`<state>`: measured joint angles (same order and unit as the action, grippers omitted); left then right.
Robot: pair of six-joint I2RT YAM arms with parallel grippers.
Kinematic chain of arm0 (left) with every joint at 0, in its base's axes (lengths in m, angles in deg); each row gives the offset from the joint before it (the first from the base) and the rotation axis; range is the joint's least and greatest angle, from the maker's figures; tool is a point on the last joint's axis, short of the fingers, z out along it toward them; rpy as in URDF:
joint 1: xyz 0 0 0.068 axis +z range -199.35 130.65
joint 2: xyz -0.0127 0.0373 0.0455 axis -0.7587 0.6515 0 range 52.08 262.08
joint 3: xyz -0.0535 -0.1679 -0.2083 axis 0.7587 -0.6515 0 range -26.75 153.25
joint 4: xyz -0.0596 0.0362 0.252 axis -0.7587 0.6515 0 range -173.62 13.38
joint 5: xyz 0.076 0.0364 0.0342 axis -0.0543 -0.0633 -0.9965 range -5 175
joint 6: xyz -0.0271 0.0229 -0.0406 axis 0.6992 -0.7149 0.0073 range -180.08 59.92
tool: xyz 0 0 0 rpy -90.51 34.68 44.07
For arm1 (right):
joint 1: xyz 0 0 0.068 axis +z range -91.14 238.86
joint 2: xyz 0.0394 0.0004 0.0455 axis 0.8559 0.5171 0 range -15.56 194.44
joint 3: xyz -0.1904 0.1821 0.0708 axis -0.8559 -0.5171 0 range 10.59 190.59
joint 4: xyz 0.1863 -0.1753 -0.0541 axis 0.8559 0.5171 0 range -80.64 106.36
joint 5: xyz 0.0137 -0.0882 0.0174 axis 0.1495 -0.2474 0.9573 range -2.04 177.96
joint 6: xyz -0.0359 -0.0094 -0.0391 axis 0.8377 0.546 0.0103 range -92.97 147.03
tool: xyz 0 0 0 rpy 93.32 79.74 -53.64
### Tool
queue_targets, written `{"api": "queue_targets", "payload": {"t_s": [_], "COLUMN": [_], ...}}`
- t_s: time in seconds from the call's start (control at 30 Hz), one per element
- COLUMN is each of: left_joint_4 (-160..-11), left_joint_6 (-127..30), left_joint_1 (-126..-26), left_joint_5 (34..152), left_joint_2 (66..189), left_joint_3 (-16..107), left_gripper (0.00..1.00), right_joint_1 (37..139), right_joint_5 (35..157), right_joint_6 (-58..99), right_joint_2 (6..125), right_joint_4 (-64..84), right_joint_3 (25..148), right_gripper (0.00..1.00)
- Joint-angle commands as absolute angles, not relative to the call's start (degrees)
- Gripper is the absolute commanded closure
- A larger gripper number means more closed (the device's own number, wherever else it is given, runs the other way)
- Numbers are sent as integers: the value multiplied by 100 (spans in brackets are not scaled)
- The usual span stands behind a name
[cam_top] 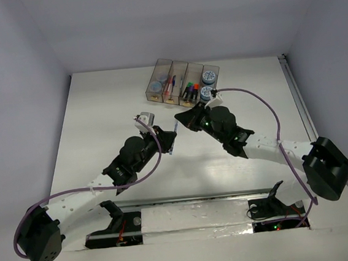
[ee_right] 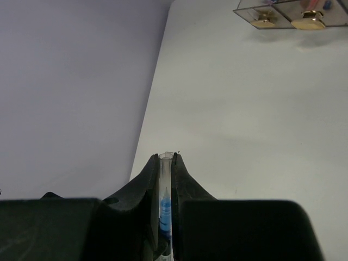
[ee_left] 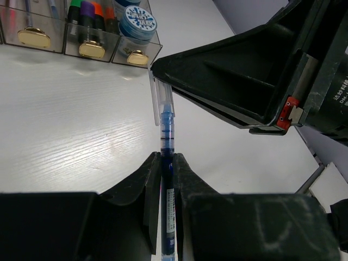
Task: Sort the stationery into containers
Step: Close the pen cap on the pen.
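Observation:
A thin blue pen [cam_top: 173, 144] is held off the white table by both grippers. My left gripper [cam_top: 169, 137] is shut on its dark barrel [ee_left: 167, 185]. My right gripper [cam_top: 179, 119] is shut on the pen's clear cap [ee_right: 166, 187], which also shows in the left wrist view [ee_left: 161, 100]. The four smoky-brown bins [cam_top: 158, 65] stand just beyond the grippers. They hold blue-grey rolls [cam_top: 208, 78], highlighters [cam_top: 188, 89] and pens [cam_top: 170, 84]. The bins show at the top left of the left wrist view [ee_left: 60, 48] and at the top right of the right wrist view [ee_right: 255, 12].
Purple cables [cam_top: 263, 100] loop over both arms. A metal rail [cam_top: 299, 103] runs along the table's right edge. Grey walls close the left, back and right sides. The arm bases [cam_top: 127, 224] sit at the near edge.

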<state>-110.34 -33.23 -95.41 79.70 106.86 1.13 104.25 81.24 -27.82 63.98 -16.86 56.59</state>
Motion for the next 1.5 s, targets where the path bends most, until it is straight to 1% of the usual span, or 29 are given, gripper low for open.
{"api": "queue_targets", "payload": {"t_s": [0.0,0.23,0.63,0.87,0.93,1.0,1.47], "left_joint_4": [-11526,-11508,-11983,-11860,-11860,-11904,-11965], "left_joint_6": [-3407,-3345,-3327,-3486,-3503,-3512,-3618], "left_joint_1": [-9575,-9575,-9575,-9575,-9575,-9575,-9575], "left_joint_5": [7551,7340,7278,7111,7102,7120,7058], "left_joint_2": [10534,10666,10982,10903,10930,10956,11000], "left_joint_3": [181,278,313,331,339,348,506], "left_gripper": [100,100,100,100,100,100,100], "right_joint_1": [10421,10552,10860,10861,10861,10861,10861], "right_joint_5": [8040,7838,7196,7345,7617,7993,7820], "right_joint_6": [-2992,-2781,-2913,-2667,-2553,-2517,-2324], "right_joint_2": [6222,6187,6099,6099,6238,6362,6389], "right_joint_4": [-1946,-1877,-1973,-1763,-1467,-1498,-1139], "right_joint_3": [5428,5436,5305,5436,5646,5787,5893], "right_gripper": [100,100,100,100,100,100,100]}}
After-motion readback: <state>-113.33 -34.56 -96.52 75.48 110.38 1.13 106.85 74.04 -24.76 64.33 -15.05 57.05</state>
